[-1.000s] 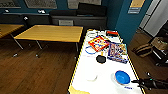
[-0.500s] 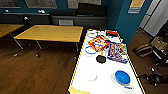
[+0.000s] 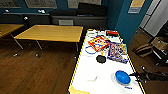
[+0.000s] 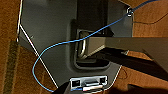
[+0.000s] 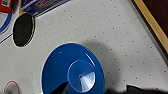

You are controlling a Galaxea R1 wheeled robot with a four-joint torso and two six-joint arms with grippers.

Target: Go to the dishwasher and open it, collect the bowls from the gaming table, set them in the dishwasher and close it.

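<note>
Right gripper [image 3: 137, 77] has been brought closer beside bright blue round bowl [image 3: 122, 77], lower right on glossy white tabletop [image 3: 100, 72]; pickup is judged near; jaws' state cannot be told.

1. This is a break or games room in an office building, not a home: the walls [image 3: 120, 20] are deep teal, with framed posters [image 3: 41, 3] hung high on them.
2. The landmark is the long gaming table [image 3: 82, 67], with a glossy white top and a yellow rim; bright game boxes [image 3: 117, 52] and a blue bowl [image 3: 122, 77] lie on it.
3. Beside the gaming table stands a plain yellow-topped bench [image 3: 50, 33] on thin metal legs, with a second one [image 3: 7, 28] past it.
4. Beyond the gaming table's far end sits a dark sofa [image 3: 77, 17].
5. The floor [image 3: 32, 72] is dark wood planking.
</note>
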